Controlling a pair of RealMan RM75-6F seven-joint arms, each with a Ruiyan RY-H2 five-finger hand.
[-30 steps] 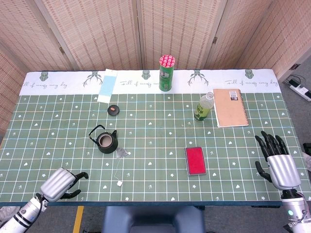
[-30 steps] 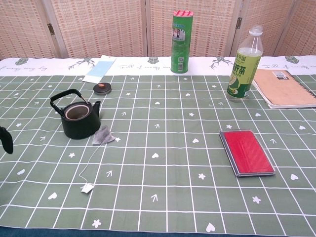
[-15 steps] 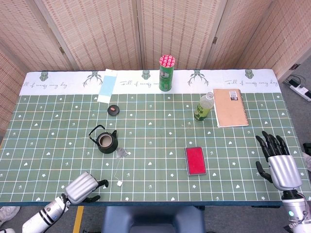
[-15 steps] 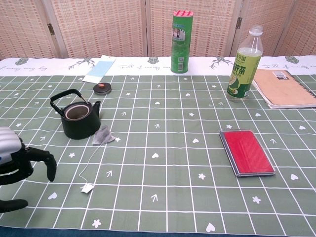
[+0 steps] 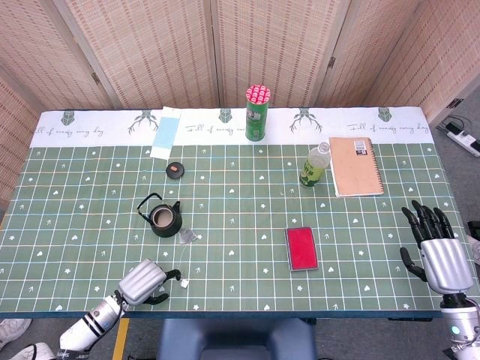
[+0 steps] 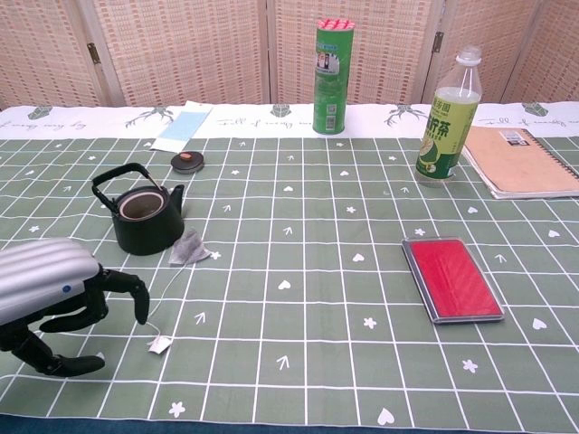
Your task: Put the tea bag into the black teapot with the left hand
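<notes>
Left hand (image 6: 56, 303) has slid in along the near edge, and now its fingers (image 6: 137, 298) hang apart and empty just beside the paper tag (image 6: 161, 345) at the string's end! The tea bag (image 6: 189, 248) lies on the surface, right against the black teapot (image 6: 143, 220), whose lid is off. Looks like the pickup comes next. Right hand (image 5: 439, 251) rests spread and empty, far off.

Perhaps "茶" on bottle (image 6: 450, 117) label
</notes>
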